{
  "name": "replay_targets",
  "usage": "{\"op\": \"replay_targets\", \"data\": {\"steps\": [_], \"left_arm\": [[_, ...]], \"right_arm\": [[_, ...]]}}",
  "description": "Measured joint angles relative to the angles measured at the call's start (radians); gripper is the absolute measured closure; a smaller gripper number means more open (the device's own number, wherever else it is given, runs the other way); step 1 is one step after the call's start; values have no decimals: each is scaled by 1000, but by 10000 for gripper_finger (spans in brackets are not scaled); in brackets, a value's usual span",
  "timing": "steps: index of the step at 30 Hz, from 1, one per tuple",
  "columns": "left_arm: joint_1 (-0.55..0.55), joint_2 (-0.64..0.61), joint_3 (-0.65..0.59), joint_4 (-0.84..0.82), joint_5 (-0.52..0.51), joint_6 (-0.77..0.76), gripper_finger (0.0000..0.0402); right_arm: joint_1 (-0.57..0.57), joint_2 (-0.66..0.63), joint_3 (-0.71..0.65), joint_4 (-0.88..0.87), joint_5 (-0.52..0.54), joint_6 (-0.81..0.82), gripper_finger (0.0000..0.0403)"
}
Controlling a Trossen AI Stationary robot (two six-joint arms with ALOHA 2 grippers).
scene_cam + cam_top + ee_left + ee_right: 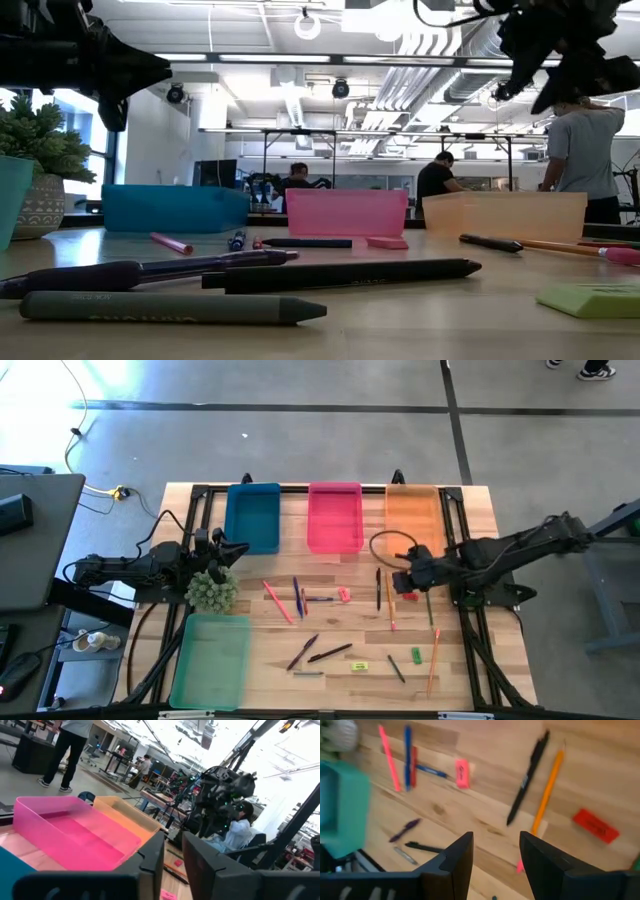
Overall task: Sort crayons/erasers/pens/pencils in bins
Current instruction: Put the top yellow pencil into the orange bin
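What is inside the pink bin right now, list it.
Nothing visible: the pink bin shows only its bare floor from above, and the left wrist view shows it bare too. The low view shows only its front wall, not the inside.

Potted plant [211, 592] beside green bin [211, 660]

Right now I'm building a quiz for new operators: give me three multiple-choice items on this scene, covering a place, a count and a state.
1. Where is the green bin?
A. back row
B. front left, apart from the others
C. right edge

2. How many bins line the table's far edge?
A. two
B. three
C. four

3. The right gripper is:
A. open, empty
B. shut on a pencil
C. inside a bin

Key: B, it lies alone beside the plant; B, blue, pink, orange; A, nothing sits between its fingers.
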Motion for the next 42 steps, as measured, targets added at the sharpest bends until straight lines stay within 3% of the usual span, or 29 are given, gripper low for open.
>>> {"op": "replay_targets", "data": {"steps": [6,16,26,35,42], "left_arm": [[0,0,0,0,12,-1,306],[0,0,0,0,12,-24,308],[0,0,0,0,16,-24,309],[0,0,0,0,23,-27,310],[0,0,0,0,23,-26,311]], "right_arm": [[83,123,0,7,0,178,249],[183,325,13,112,-17,352,249],[213,561,181,-82,-56,364,249],[234,695,196,-37,-143,372,249],[229,732,196,-34,-137,371,249]]}}
